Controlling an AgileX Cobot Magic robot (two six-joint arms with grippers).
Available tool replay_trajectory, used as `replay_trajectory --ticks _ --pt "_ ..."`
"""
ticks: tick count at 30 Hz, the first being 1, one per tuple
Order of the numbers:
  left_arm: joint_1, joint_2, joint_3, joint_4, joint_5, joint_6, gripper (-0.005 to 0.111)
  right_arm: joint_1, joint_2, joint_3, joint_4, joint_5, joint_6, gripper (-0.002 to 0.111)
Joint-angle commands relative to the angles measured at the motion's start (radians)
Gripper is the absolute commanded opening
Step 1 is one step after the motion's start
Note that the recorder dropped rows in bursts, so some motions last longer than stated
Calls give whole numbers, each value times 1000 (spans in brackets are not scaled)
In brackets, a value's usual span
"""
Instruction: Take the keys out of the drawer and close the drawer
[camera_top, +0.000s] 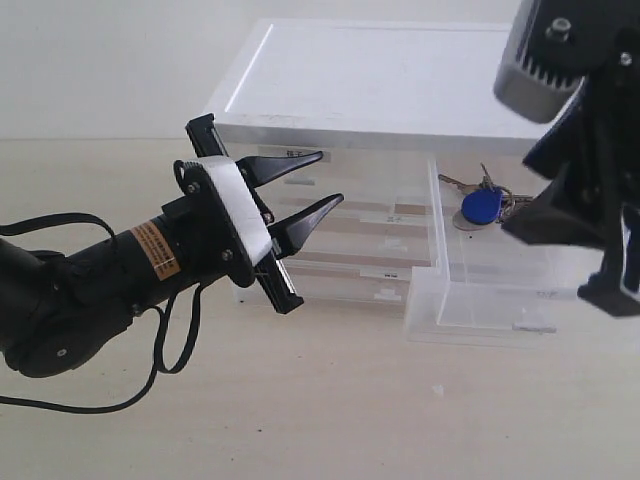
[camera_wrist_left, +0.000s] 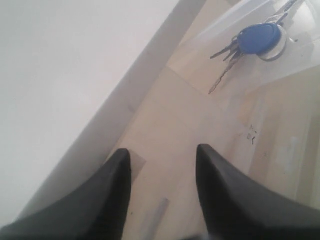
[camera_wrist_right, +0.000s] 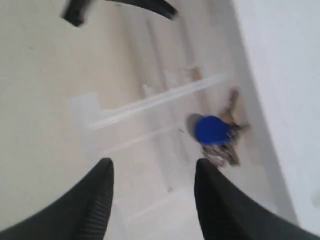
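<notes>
Left gripper (camera_top: 328, 180) hangs in front of the drawer cabinet (camera_top: 370, 80), its black fingers spread with nothing between them. Right gripper (camera_wrist_right: 153, 165) — fingers also apart, empty — hovers over the pulled-out drawer (camera_top: 478, 318). The keys (camera_top: 482, 206) lie on the drawer's floor near its back — at about three o'clock from the left gripper in the exterior view, untouched by either.

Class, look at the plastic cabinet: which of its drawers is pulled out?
The right-hand half-width drawer, which holds the keys: it juts out from the cabinet, while the other drawers sit pushed in.
</notes>
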Motion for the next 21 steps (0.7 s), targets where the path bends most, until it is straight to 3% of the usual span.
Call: replay_trajectory --ticks 1,7,14,18,21 --pt "-2 -1 -7 -32 -4 -14 39 -6 26 -6 -285 -4 307 44" --pt "-2 -1 -7 -32 -4 -32 39 -6 138 -6 -145 -35 304 44" --pt "-2 -1 -7 -32 -4 -32 39 -6 287 -6 -369 -109 527 45" --pt "-2 -1 -7 -32 -8 -32 39 -6 331 -6 -369 -124 545 61" --pt "-2 -1 -7 -32 -15 -35 39 -6 354 -6 -414 -156 627 61"
